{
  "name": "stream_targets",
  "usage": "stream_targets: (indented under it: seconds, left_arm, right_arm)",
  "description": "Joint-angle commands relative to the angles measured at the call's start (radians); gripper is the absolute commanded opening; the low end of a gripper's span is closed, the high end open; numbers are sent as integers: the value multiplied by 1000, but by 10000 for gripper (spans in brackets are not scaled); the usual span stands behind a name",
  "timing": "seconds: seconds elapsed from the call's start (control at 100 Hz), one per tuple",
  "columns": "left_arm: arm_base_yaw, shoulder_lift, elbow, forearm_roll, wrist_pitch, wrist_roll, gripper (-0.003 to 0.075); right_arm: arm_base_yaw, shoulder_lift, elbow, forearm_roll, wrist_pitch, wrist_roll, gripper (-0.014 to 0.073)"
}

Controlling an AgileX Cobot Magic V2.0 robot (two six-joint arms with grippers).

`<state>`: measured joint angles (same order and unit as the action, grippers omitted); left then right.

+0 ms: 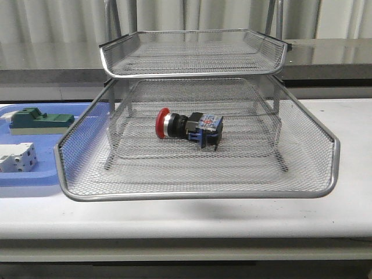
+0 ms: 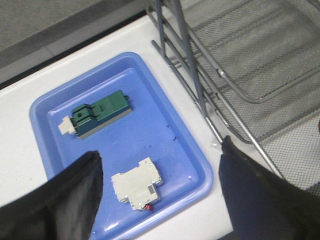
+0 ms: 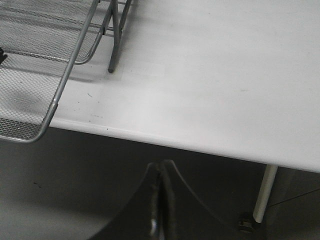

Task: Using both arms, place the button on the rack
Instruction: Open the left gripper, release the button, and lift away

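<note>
The button (image 1: 188, 126), with its red head, black body and blue rear block, lies on its side inside a lower tier of the silver wire-mesh rack (image 1: 197, 189). The rack also shows in the left wrist view (image 2: 235, 82) and the right wrist view (image 3: 55, 100). Neither arm shows in the front view. My left gripper (image 2: 160, 160) is open and empty, held above the blue tray next to the rack. My right gripper (image 3: 161, 167) is shut and empty, in front of the table's front edge, beside the rack's right corner.
A flat blue tray (image 1: 35, 186) lies left of the rack, also in the left wrist view (image 2: 170, 120). It holds a green block (image 2: 97, 114) and a white block (image 2: 137, 183). The table's front edge (image 3: 190, 145) and a table leg (image 3: 262, 192) show in the right wrist view.
</note>
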<state>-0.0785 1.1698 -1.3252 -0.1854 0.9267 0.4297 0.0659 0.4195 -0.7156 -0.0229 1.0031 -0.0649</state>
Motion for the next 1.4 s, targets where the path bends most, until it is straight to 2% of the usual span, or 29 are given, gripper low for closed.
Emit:
stream_targets:
  seconds: [0.0,0.35,0.54,0.75,0.99,1.11,1.39]
  left_arm:
    - [26,-125,95,-33,-167,-27,479]
    - [39,-560,610,-93,-569,-46,479]
    - [39,-724,829,-100,-751,-46,479]
    - [39,-782,970,-111,-948,-46,479]
    - [39,-782,983,-111,-954,-46,474]
    - [39,-782,983,-111,-954,-46,399]
    - [39,-782,983,-111,-952,-46,89]
  right_arm:
    - [-5,4,-24,-1,-61,-6,-71]
    - [-5,4,-24,-1,-61,-6,-71]
    - [-5,4,-24,-1,-61,-6,-71]
    - [-5,4,-24,-1,-61,-6,-71]
    - [-5,4,-24,-1,-61,-6,-71]
    - [-5,4,-24,-1,-61,-6,-71]
    - [-5,4,-24,-1,-61,-6,-71]
